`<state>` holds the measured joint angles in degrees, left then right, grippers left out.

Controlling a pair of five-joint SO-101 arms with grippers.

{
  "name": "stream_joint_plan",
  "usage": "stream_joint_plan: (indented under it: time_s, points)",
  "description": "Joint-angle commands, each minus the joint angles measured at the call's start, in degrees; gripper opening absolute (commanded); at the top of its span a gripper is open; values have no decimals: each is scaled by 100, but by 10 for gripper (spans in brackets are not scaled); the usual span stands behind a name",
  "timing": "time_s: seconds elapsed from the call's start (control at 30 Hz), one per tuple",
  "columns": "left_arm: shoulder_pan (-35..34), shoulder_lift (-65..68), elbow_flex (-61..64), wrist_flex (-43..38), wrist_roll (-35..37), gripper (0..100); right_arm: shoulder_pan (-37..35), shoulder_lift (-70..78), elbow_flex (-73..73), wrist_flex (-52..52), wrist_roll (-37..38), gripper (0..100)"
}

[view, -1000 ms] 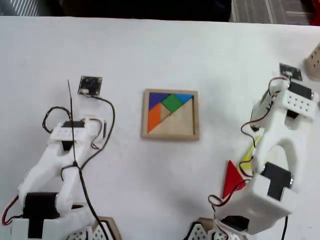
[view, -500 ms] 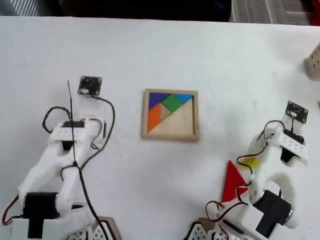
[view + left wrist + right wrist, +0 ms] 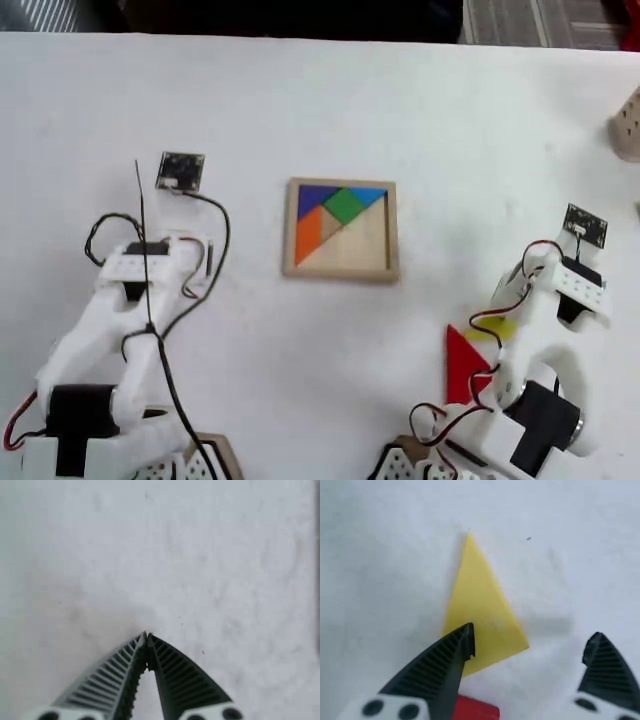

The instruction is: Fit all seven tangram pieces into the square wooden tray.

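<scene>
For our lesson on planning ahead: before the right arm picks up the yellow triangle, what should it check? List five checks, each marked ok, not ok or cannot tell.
1. Right gripper open: ok.
2. Yellow triangle between its fingers: not ok, one finger overlaps the piece.
3. Red triangle apart from the yellow one: cannot tell, the finger hides where they meet.
4. Tray has room: ok, a large part is bare wood.
5. Left gripper away from the tray: ok, shut over bare table.
</scene>
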<state>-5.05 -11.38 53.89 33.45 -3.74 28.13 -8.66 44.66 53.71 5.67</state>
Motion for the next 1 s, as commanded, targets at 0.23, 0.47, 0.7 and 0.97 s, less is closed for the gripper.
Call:
stream_joint_plan:
  time_s: [0.23, 0.47, 0.7, 0.97]
  points:
    - [57, -251, -132, 26, -44, 24, 101, -233, -1257, 1666, -378, 340]
    - [57, -242, -132, 26, -44, 24, -48, -48, -958, 1218, -466, 340]
    - [57, -242, -132, 26, -44, 24, -532, 251, -844, 822, -677, 341]
    - [57, -242, -132, 26, -44, 24, -505, 1042, -1187, 963, -695, 341]
